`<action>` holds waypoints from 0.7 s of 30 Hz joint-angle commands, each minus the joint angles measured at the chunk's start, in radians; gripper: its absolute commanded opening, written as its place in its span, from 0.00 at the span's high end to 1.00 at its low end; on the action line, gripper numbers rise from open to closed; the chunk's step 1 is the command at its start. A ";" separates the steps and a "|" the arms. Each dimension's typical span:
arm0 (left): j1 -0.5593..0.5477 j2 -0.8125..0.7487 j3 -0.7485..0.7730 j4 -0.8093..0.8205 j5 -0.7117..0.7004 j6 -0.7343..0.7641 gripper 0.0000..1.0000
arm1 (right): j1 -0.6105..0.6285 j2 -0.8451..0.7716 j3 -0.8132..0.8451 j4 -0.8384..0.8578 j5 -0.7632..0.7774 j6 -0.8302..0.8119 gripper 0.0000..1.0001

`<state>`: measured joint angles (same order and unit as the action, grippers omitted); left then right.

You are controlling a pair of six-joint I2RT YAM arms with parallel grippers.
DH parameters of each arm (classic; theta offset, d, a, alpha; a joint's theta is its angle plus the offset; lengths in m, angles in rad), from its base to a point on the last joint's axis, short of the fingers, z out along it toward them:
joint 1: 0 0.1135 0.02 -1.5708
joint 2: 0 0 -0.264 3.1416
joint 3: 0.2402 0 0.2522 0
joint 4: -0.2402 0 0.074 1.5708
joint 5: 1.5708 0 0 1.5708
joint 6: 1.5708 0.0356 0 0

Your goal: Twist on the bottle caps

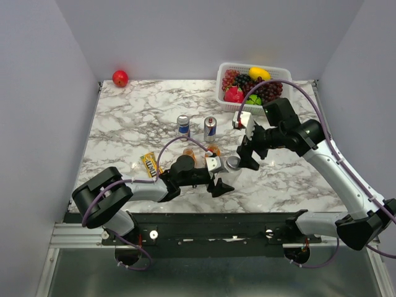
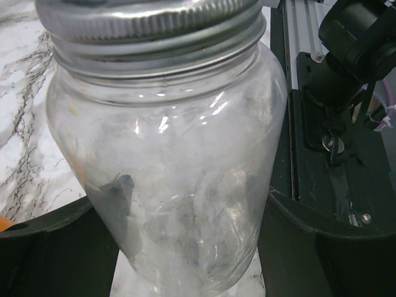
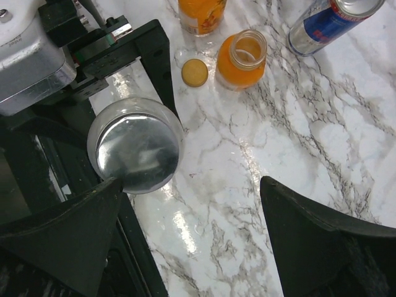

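- While the right pincer [image 3: 192, 238] is gaping empty, the left pincer [image 2: 185, 247], widely spread, is clamping the glass jar [image 2: 167, 154].
- Its silver lid [image 2: 148, 31] is sitting on top.

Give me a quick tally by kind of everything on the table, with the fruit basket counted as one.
Orange-liquid bottles: 2
Glass jar: 1
Silver lid: 1
Orange cap, loose: 1
Drink cans: 2
Candy packet: 1
Red apple: 1
Fruit basket: 1
Total: 10
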<state>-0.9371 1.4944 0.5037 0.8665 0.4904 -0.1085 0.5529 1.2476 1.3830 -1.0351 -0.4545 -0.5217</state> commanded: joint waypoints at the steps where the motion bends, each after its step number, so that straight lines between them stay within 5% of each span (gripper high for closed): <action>1: 0.006 -0.046 0.006 0.115 -0.009 -0.025 1.00 | 0.008 -0.004 -0.038 -0.049 -0.029 0.019 0.00; 9: 0.009 -0.048 0.009 0.100 -0.009 -0.031 1.00 | 0.013 0.027 0.040 -0.055 -0.027 0.012 0.00; 17: 0.052 -0.082 -0.016 0.036 0.048 0.019 1.00 | 0.015 0.043 0.292 -0.327 -0.122 -0.190 0.00; 21: 0.095 -0.108 -0.005 -0.125 0.154 0.139 1.00 | 0.013 -0.019 0.208 -0.183 -0.137 -0.352 0.00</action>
<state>-0.8776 1.4265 0.5003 0.8753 0.5240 -0.0925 0.5575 1.2716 1.6352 -1.2312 -0.5358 -0.6941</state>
